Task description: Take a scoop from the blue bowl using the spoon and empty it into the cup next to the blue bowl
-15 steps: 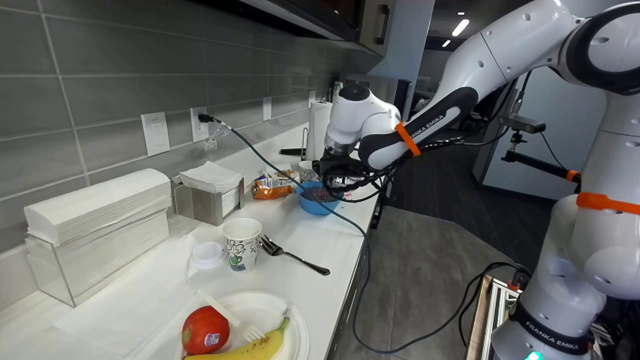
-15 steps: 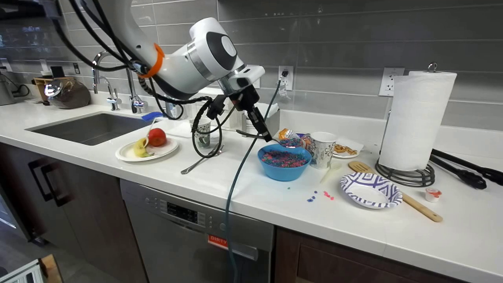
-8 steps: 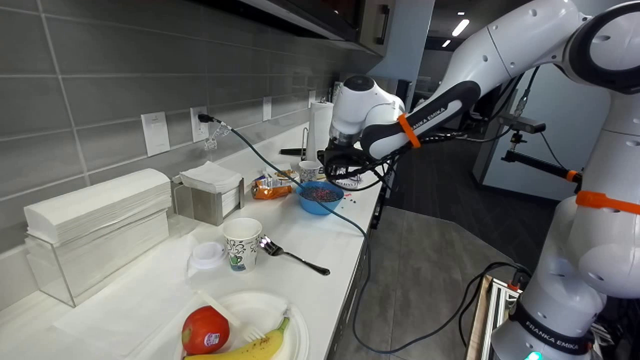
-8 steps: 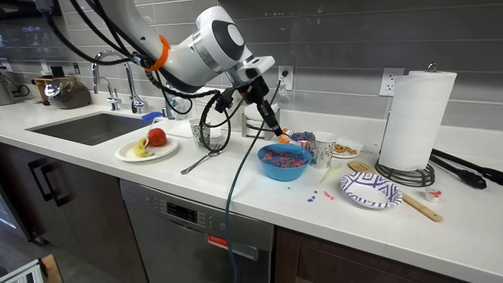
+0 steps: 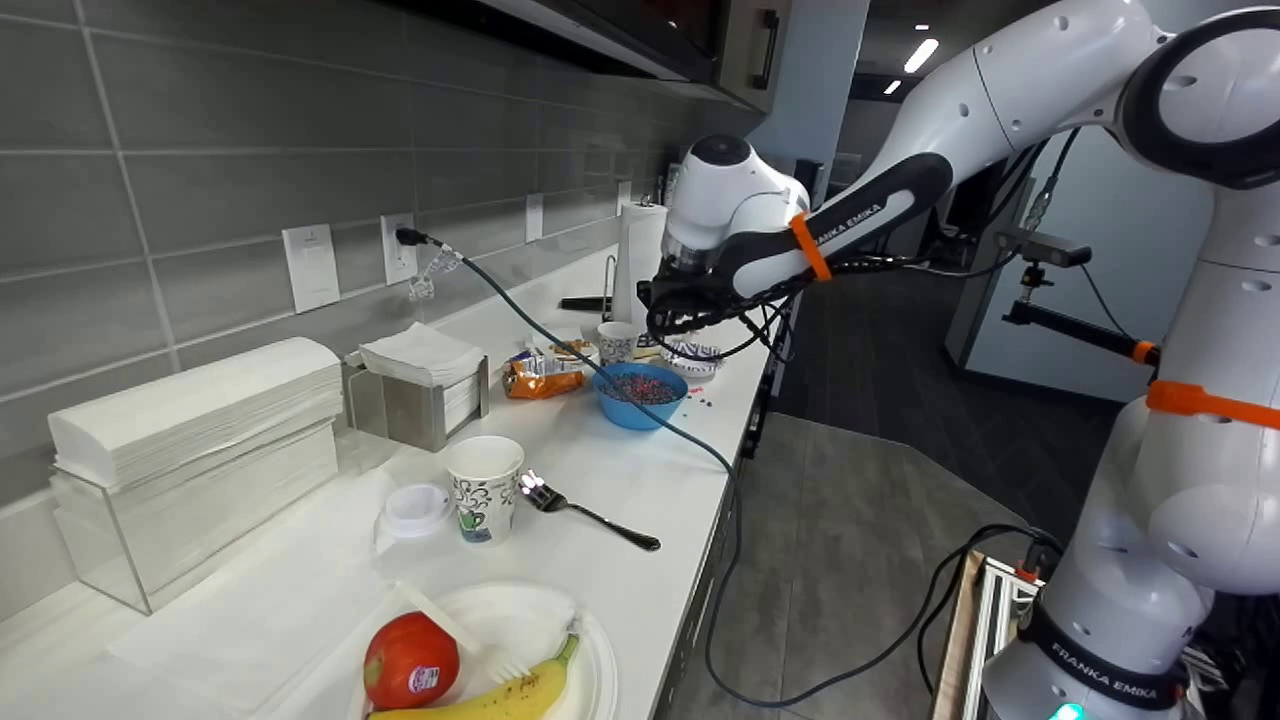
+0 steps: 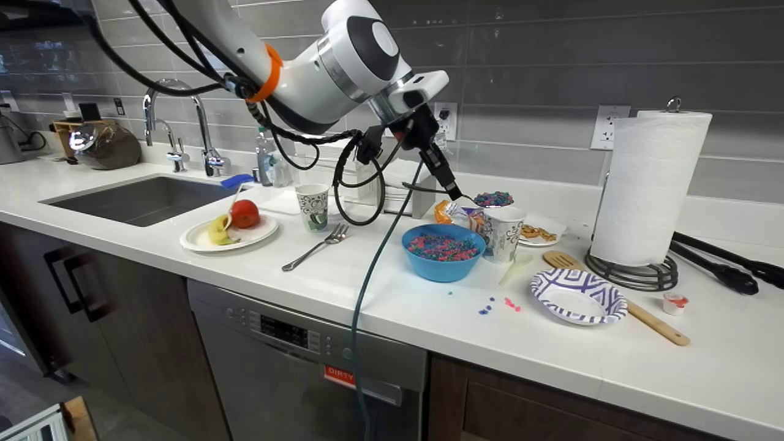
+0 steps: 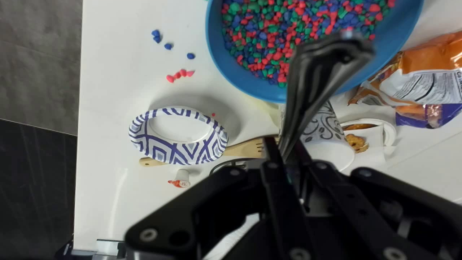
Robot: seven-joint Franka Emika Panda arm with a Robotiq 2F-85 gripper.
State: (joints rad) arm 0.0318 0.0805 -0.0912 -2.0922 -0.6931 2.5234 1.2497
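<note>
My gripper (image 6: pixel 454 193) is shut on the handle of the metal spoon (image 6: pixel 422 188). Colourful bits (image 6: pixel 493 198) are heaped on the spoon's head, which appears just above the rim of the white patterned paper cup (image 6: pixel 503 239); whether it is squarely over the opening I cannot tell. That cup stands upright beside the blue bowl (image 6: pixel 442 269), which holds pink, blue and green bits. In the wrist view the spoon handle (image 7: pixel 306 86) rises between the fingertips, partly covering the blue bowl (image 7: pixel 249 83) and the cup (image 7: pixel 321 133); the spoon's head is out of sight there.
A snack bag (image 6: pixel 453 214) lies behind the blue bowl, a plate with snacks (image 6: pixel 539 244) behind the cup. A patterned paper bowl (image 6: pixel 579 297) rests on a wooden spatula (image 6: pixel 655 323). A grey cable (image 6: pixel 383 257) hangs across the counter. Another cup (image 6: pixel 313 208) stands near a fork (image 6: pixel 315 248).
My gripper has risen and moved across with the spoon. The loaded spoon head was just over the blue bowl; now it is higher, by the cup's rim.
</note>
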